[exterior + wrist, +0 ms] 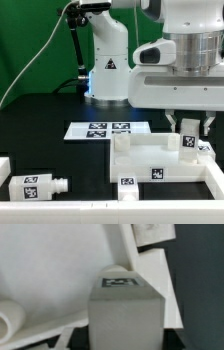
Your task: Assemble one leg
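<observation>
My gripper (188, 127) is shut on a leg (187, 142), a small white post with a black-and-white tag, held upright over the near right corner of the large flat white square piece (160, 160). In the wrist view the leg (125, 308) fills the middle between my dark fingers (74, 340), with its tag facing the camera and its far end against the white square piece (50, 269). My gripper (125, 341) holds it at the near end. Whether the leg sits in a corner socket is hidden.
Another leg (40, 184) lies on its side at the exterior view's left front. A third tagged leg (127, 183) lies in front of the square piece. The marker board (105, 129) lies behind it. A white part (5, 165) sits at the left edge.
</observation>
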`<state>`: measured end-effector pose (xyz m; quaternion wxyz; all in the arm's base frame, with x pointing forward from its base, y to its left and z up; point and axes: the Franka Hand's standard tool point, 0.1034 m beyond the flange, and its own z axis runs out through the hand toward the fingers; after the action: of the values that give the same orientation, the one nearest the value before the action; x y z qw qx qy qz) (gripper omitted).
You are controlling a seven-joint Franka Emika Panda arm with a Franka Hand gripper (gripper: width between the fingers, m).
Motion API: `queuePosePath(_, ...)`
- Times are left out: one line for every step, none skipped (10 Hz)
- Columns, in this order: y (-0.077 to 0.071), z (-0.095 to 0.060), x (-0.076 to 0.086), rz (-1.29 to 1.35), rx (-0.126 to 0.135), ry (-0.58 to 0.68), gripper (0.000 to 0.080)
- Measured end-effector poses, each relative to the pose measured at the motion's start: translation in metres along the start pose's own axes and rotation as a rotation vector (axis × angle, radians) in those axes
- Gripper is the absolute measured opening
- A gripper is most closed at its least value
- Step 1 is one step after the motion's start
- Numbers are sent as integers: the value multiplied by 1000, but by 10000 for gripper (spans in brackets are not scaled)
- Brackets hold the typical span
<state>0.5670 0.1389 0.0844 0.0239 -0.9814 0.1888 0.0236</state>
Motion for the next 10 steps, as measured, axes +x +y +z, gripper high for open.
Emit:
queuePosePath(3, 0, 1, 142, 22, -3, 284)
queuePosePath(6, 1, 1, 297, 46, -10, 284)
queuePosePath(9, 1, 0, 467, 75, -22, 284)
queuePosePath(10, 1, -1, 561, 89, -40, 284)
queuePosePath(10, 1, 0, 717, 107, -54, 284)
queuePosePath(9, 1, -1, 818, 97, -68, 284)
queuePosePath(9, 1, -1, 794, 97, -67, 284)
queuePosePath(8, 1, -1, 768, 97, -66, 324)
queuePosePath(8, 1, -2, 767, 97, -66, 492)
queuePosePath(6, 1, -5, 643, 68, -60, 492)
